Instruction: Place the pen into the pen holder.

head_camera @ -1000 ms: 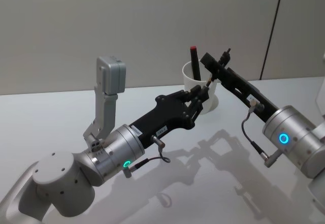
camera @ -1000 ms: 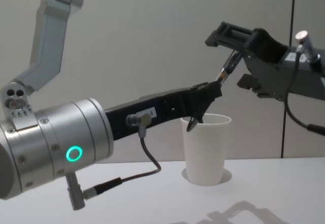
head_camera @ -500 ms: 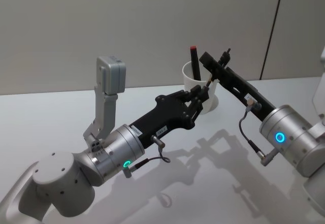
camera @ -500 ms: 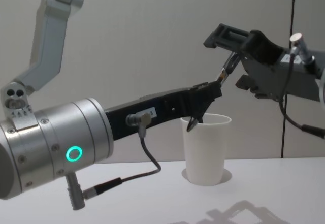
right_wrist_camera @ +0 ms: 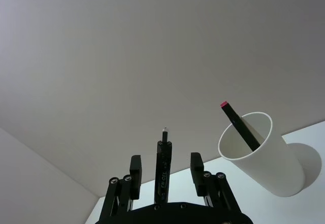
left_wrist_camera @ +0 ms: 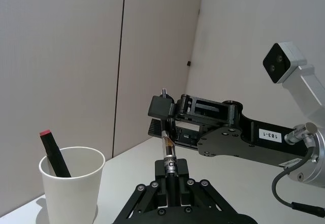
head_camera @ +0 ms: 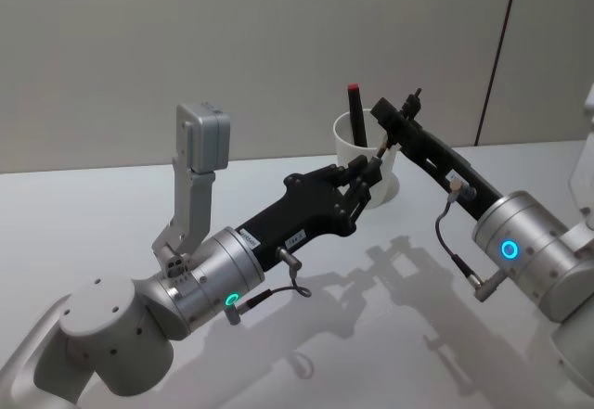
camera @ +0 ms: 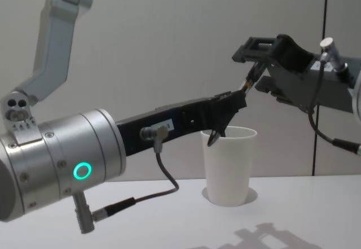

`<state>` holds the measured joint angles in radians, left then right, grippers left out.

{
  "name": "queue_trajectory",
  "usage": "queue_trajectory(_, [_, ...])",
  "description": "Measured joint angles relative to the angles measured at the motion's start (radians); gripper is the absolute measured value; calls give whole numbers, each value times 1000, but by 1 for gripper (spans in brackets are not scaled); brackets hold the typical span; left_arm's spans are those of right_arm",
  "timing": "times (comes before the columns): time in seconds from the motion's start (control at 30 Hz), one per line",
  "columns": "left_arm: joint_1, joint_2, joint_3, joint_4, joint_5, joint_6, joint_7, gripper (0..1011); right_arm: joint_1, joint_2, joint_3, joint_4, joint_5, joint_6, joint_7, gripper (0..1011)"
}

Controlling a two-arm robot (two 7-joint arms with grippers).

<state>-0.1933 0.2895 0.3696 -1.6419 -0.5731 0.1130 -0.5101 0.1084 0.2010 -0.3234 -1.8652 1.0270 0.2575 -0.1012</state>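
Standing on the matte white table [head_camera: 111, 214], the pen holder [head_camera: 364, 154] is seen as a thin paper cup, judged light and easily tipped; 1 red-capped marker [head_camera: 355, 112] already leans inside. The pen [left_wrist_camera: 168, 150], slim, rigid and glossy, is clamped low on its barrel by the left gripper [left_wrist_camera: 171, 182] just beside the cup. The right gripper [right_wrist_camera: 163, 170] is spread around the upper barrel, best gripped mid-barrel.

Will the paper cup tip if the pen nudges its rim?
Likely light: the paper cup is thin-walled, holding a red-capped marker. Its base is narrower than its rim, so a rim push may tip or slide it. The pen in the left hand looks rigid.
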Motion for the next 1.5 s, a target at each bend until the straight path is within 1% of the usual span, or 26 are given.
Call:
queue_trajectory(0.03, [0, 0, 0, 0, 0, 0, 0, 135, 0, 0, 0, 0, 0, 0, 0, 591])
queue_trajectory(0.07, [0, 0, 0, 0, 0, 0, 0, 135, 0, 0, 0, 0, 0, -1, 0, 568])
queue_trajectory(0.1, [0, 0, 0, 0, 0, 0, 0, 135, 0, 0, 0, 1, -1, -1, -1, 508])
queue_trajectory(0.17, [0, 0, 0, 0, 0, 0, 0, 135, 1, -1, -1, 1, -1, -1, -1, 446])
queue_trajectory(0.2, [0, 0, 0, 0, 0, 0, 0, 135, 1, -1, -1, 1, -1, -1, -1, 446])
queue_trajectory(0.23, [0, 0, 0, 0, 0, 0, 0, 135, 1, -1, -1, 1, -1, -2, -1, 388])
queue_trajectory(0.37, [0, 0, 0, 0, 0, 0, 0, 135, 1, -1, -1, 2, -1, -2, -2, 260])
queue_trajectory(0.43, [0, 0, 0, 0, 0, 0, 0, 135, 1, -1, -1, 2, -1, -2, -2, 223])
queue_trajectory(0.5, [0, 0, 0, 0, 0, 1, 0, 135, 2, -2, -2, 2, -1, -2, -1, 153])
queue_trajectory(0.9, [0, 0, 0, 0, 0, 1, 0, 138, 2, -2, -2, 3, -1, -3, -2, 145])
queue_trajectory(0.97, [0, 0, -1, 0, 0, 0, 0, 181, 2, -1, -1, 3, -1, -3, -4, 143])
queue_trajectory(1.07, [0, 0, -1, 0, 0, 0, 0, 274, 2, -1, -1, 3, -1, -3, -4, 144])
queue_trajectory(1.13, [0, 0, -1, 0, 0, 0, 0, 311, 2, -1, -1, 3, -1, -3, -4, 144])
queue_trajectory(1.37, [0, 0, 0, 0, 0, 0, 0, 553, 2, -2, -1, 3, -1, -3, -4, 143])
queue_trajectory(1.4, [0, 0, 0, 0, 0, 0, 0, 612, 2, -2, -1, 3, -1, -3, -4, 143])
queue_trajectory(1.47, [0, 0, 0, 0, 0, 0, 0, 630, 2, -2, -1, 3, -1, -3, -4, 144])
queue_trajectory(1.5, [0, 0, 0, 0, 0, 0, 0, 669, 2, -2, -1, 3, -1, -3, -4, 143])
